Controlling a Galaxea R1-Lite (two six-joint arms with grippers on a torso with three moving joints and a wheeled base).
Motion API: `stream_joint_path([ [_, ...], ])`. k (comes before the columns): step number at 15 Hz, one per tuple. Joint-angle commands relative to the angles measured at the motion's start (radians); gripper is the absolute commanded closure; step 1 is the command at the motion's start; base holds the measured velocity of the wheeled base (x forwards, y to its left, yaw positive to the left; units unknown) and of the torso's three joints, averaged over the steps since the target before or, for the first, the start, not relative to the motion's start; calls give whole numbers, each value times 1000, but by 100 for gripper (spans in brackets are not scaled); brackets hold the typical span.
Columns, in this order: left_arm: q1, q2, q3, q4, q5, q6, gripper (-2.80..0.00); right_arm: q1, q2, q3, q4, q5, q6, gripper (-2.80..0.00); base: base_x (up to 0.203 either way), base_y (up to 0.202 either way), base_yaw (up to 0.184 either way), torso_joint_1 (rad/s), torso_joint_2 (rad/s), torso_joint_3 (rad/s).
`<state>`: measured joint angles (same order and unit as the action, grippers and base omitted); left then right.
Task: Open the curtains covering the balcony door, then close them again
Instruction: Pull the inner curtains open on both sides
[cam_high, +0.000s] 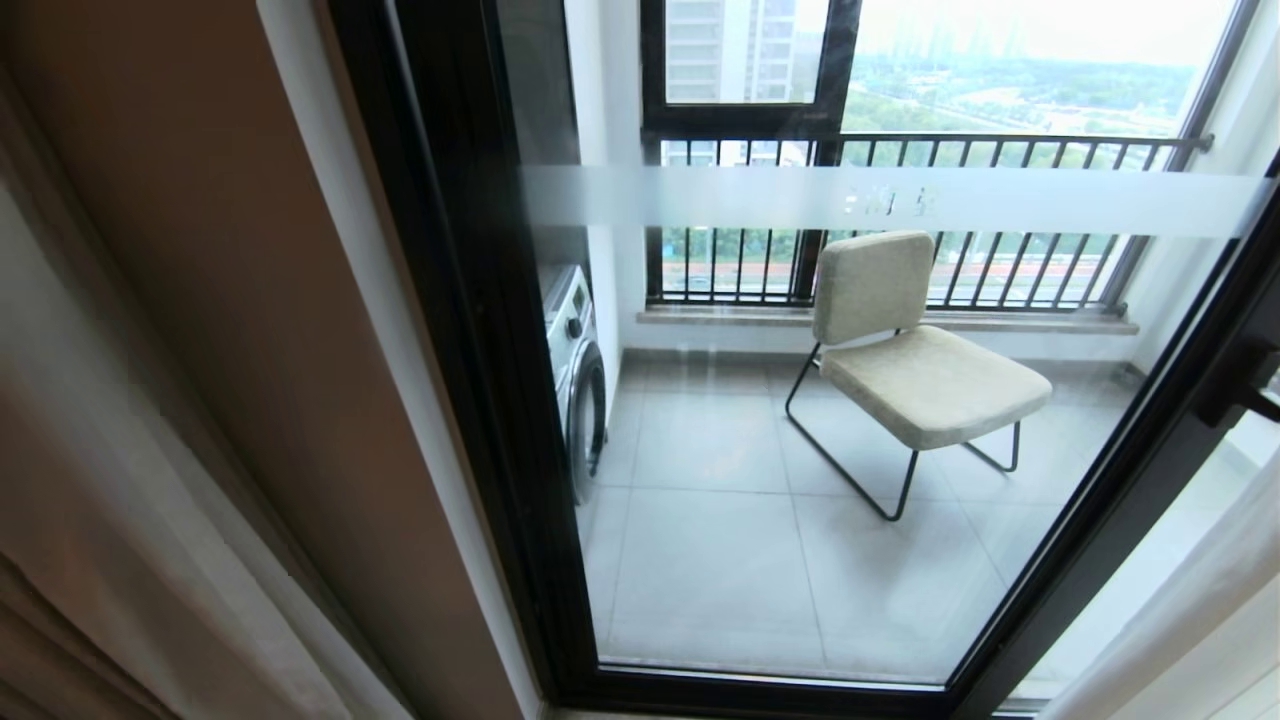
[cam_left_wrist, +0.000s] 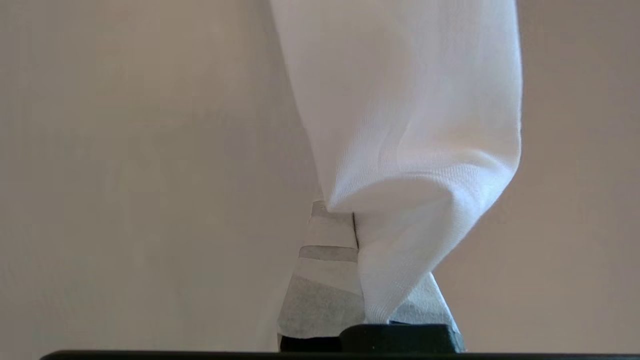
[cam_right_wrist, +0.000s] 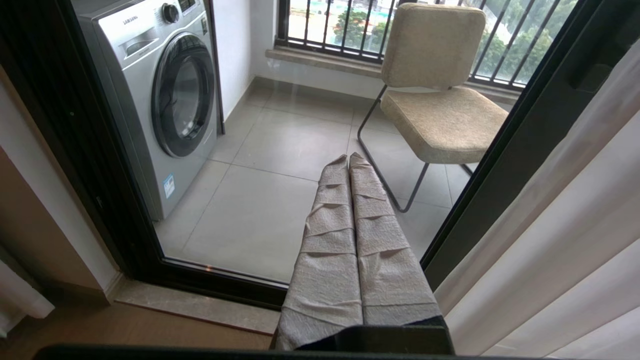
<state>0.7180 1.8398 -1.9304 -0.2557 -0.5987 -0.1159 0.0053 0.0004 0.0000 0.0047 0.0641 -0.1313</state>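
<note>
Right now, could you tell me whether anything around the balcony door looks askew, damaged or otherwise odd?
Nothing looks damaged or spilled. The tall black-framed glass balcony door stands uncovered, with the cushioned beige chair upright beyond it. The one oddity: a fold of thin white sheer curtain is bunched and pinched in the left hand.

Behind the balcony door (cam_high: 760, 560), a chair (cam_high: 915, 350) stands right of a washing machine (cam_high: 575, 370); curtains (cam_high: 90, 480) flank the door.

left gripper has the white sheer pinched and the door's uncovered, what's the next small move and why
Probably draw the left gripper, shut on the white sheer, across the balcony door to start closing: the glass stands bare, with curtains bunched at both sides. The right gripper is shut and empty.
</note>
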Motion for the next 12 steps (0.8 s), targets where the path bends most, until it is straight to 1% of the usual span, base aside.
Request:
stream_joint_path([
  [1, -18, -9, 2, -5, -3, 1, 0, 1, 0, 0, 0, 0, -1, 0, 0, 0, 0, 0, 0, 0],
  [11, -25, -31, 8, -11, -4, -1, 0, 1, 0, 0, 0, 0, -1, 0, 0, 0, 0, 0, 0, 0],
  [12, -25, -35, 10, -10, -4, -1, -280, 1, 0, 0, 0, 0, -1, 0, 0, 0, 0, 0, 0, 0],
])
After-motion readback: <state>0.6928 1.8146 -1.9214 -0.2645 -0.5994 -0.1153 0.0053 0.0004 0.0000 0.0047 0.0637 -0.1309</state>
